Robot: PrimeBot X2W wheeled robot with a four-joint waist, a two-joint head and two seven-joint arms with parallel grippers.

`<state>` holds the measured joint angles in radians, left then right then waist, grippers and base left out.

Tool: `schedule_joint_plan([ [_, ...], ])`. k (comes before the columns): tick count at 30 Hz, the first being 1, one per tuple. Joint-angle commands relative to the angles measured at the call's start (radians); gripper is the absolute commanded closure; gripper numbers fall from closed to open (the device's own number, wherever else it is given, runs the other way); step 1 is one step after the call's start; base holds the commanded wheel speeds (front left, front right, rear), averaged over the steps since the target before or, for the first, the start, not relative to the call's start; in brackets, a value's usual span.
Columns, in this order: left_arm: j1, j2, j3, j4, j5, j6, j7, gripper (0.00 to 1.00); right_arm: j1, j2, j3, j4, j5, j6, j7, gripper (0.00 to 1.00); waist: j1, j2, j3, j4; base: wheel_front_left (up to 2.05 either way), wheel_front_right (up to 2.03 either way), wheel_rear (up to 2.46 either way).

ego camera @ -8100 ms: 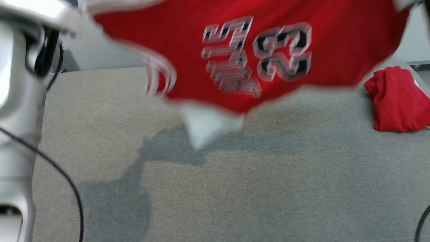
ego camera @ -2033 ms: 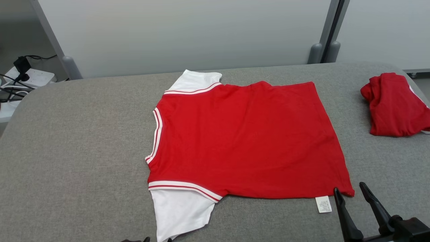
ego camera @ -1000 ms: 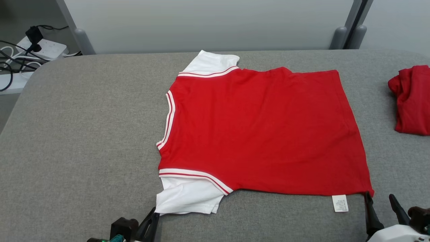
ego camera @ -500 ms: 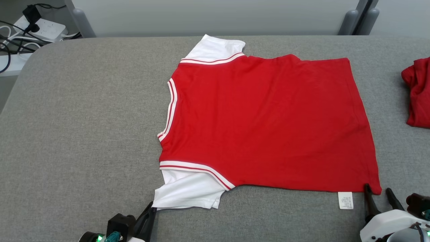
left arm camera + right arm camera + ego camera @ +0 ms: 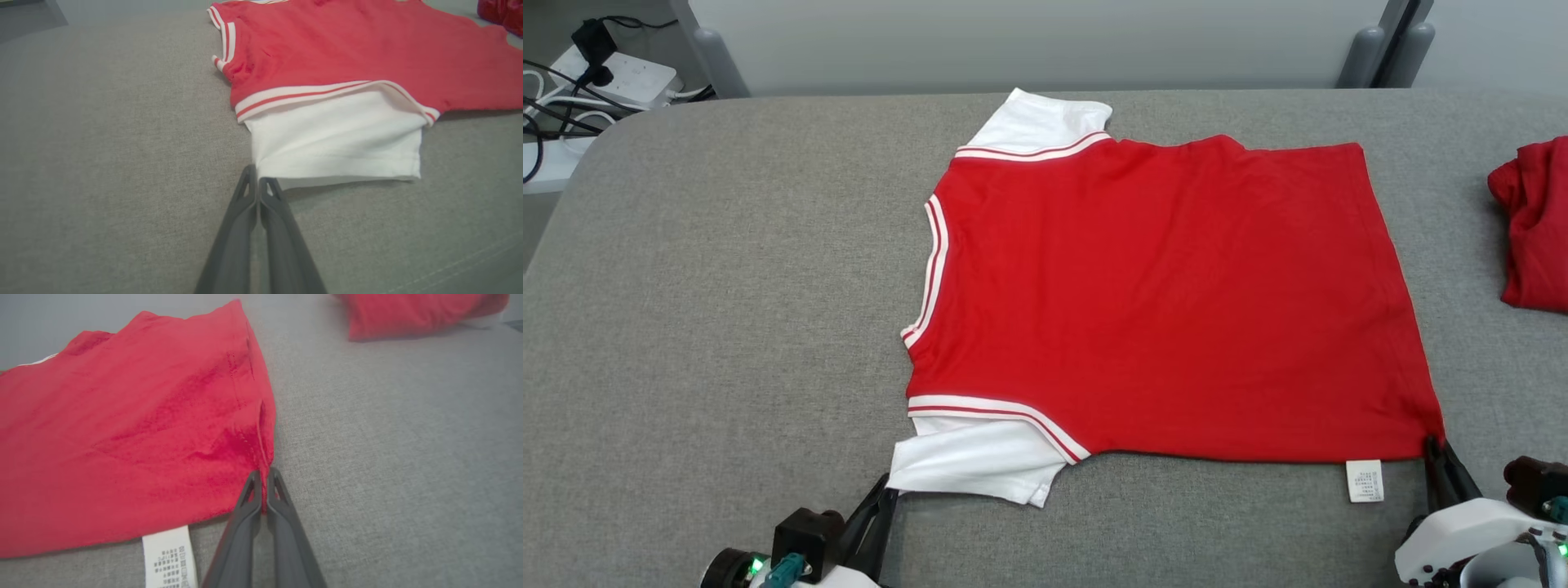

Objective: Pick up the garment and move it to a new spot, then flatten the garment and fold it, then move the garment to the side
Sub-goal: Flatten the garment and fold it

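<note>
Garment: red knit shirt [image 5: 1168,302] with white sleeves, flat at the centre of the grey fabric tabletop [image 5: 727,286].
Left gripper [image 5: 885,490]: 7 o'clock, pinched on the near sleeve's corner.
Right gripper [image 5: 1436,447]: 5 o'clock, clamped on the hem corner.
Aside: crumpled red cloth [image 5: 1535,229], 3 o'clock.

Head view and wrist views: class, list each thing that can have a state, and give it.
Red shirt, spread flat, not yet folded.
Left gripper, shut on the shirt's near white sleeve corner.
Right gripper, shut on the shirt's near hem corner.
Other red garment, folded, lying apart at the right.
</note>
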<state>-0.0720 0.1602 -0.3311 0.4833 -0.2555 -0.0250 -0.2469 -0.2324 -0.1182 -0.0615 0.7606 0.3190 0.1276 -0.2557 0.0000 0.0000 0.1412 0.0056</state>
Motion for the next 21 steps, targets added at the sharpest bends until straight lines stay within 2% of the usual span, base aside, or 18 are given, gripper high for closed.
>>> schedule_joint_plan([
  [1, -0.038, 0.023, 0.037, -0.028, -0.008, 0.008, -0.008, 1.0, 0.005, -0.021, 0.017, -0.028, -0.011, 0.003, -0.006, 1.0, 0.0, 0.0, -0.003, 0.0, 0.0, 0.0, 0.0],
  [8, 0.036, 0.071, 0.045, -0.206, -0.009, 0.035, 0.058, 1.0, 0.073, -0.038, 0.046, -0.13, -0.039, 0.003, -0.006, 1.0, 0.0, 0.0, -0.023, -0.013, 0.0, 0.0, 0.0],
  [15, 0.188, 0.142, 0.043, -0.486, -0.005, 0.072, 0.202, 1.0, 0.131, -0.086, 0.092, -0.188, -0.021, 0.003, 0.018, 1.0, 0.0, 0.0, -0.025, -0.019, 0.0, 0.0, 0.0],
  [21, 0.268, 0.184, 0.033, -0.654, -0.003, 0.084, 0.295, 1.0, 0.196, -0.123, 0.109, -0.27, 0.003, 0.003, 0.068, 1.0, 0.0, 0.0, -0.014, -0.008, 0.0, 0.0, 0.0],
])
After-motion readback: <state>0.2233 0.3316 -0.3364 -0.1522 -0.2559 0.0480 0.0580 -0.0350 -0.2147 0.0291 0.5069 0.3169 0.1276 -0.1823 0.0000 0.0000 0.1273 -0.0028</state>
